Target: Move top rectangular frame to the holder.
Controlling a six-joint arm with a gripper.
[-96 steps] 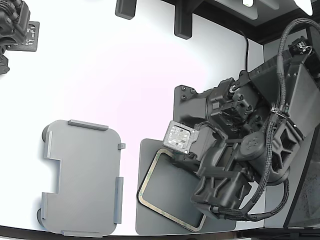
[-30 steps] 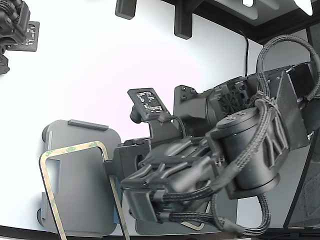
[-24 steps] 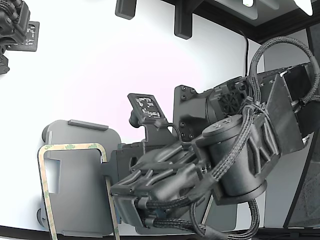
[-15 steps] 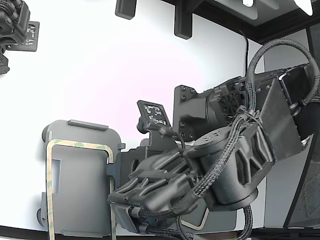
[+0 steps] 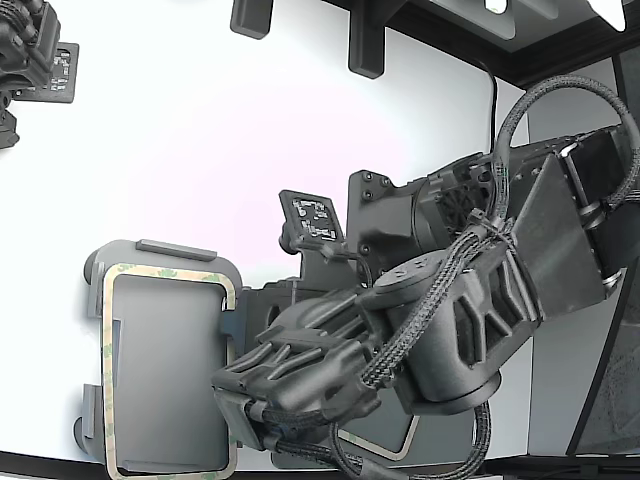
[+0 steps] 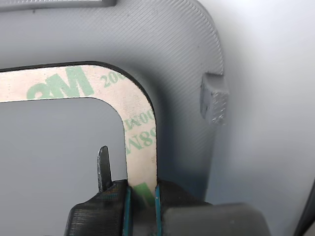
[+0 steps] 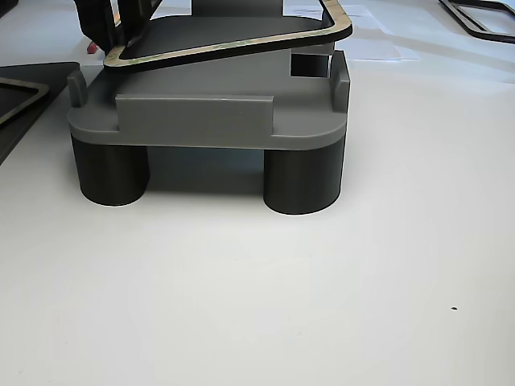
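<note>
The top rectangular frame [image 5: 165, 271], tan with green print, hangs over the light grey holder [image 5: 165, 370] at the exterior view's lower left, roughly squared to its outline. My gripper [image 5: 232, 325] is shut on the frame's long side nearest the arm. In the wrist view the teal-lined fingers [image 6: 127, 199] pinch the frame [image 6: 140, 128] just past a rounded corner, above the holder [image 6: 182, 59]. From the other view the frame [image 7: 241, 44] sits slightly above the holder [image 7: 193, 121], lower at the gripper [image 7: 100, 36] end.
A darker grey mat [image 5: 450, 430] under my arm carries another beige frame [image 5: 405, 440]. A second arm [image 5: 25, 50] stays at the exterior view's far left corner. Black fixtures [image 5: 365, 45] stand along the back edge. The holder rests on dark round legs [image 7: 302, 181].
The frame left the dark mat, swung over to the holder in my grip, then straightened and came down closer to the holder's outline.
</note>
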